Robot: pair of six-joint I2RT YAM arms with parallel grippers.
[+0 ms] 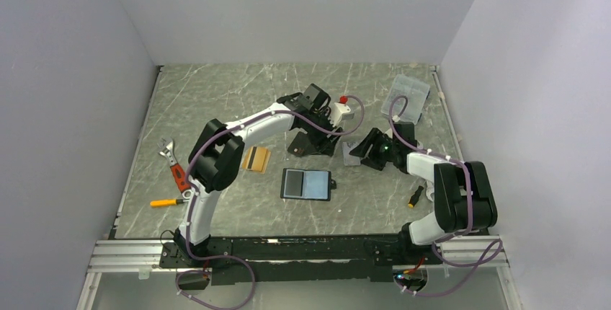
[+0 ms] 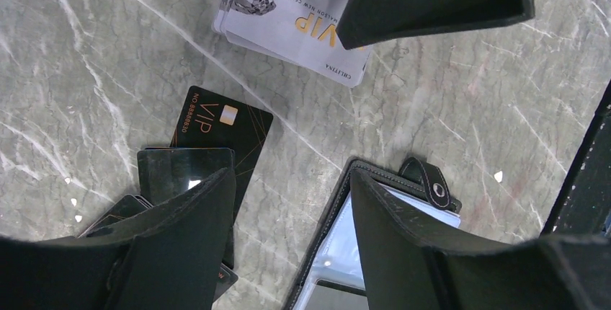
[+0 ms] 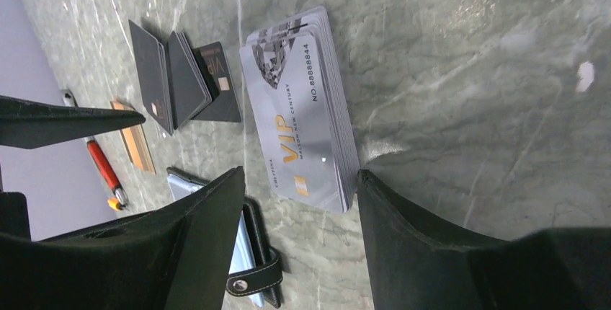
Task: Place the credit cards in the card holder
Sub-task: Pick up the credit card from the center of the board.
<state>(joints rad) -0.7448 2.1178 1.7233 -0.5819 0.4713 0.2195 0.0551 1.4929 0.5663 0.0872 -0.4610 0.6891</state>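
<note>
Silver cards [image 3: 302,119] lie in a stack on the marble table [image 1: 216,94]. The right gripper [image 3: 299,174] is open, with one finger on each side of the stack's near end; I cannot tell if they touch it. The black cards [image 2: 223,133] are close by, some tilted up, beside one finger of the left gripper [image 2: 292,180], which is also open and holds nothing. The orange cards [image 1: 256,158] lie flat further left. The holder [image 1: 306,184] lies open nearer the bases, blue lining up, apart from all cards.
</note>
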